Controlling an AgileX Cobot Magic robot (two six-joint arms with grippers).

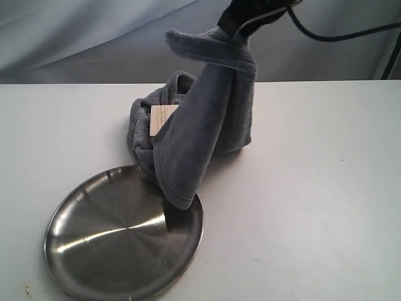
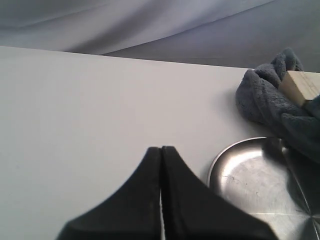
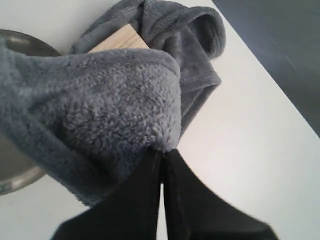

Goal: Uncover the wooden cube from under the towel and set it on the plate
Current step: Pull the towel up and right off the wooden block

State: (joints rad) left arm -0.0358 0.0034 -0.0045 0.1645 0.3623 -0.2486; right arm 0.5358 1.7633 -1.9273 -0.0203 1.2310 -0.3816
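Lighting: even, diffuse and moderately bright in all three views; source apparently overhead. Table: white with a slight bluish cast, evenly exposed. Shadows: soft-edged; a faint one beside the towel in the exterior view, a darker patch where its hanging fold meets the plate. Glare: radial streaks across the plate's brushed metal, brightest in a band left of centre. Focus: exterior view mildly soft and grainy; left gripper and right gripper show as black, blur-edged shapes in the wrist views; towel pile crisp in the right wrist view.
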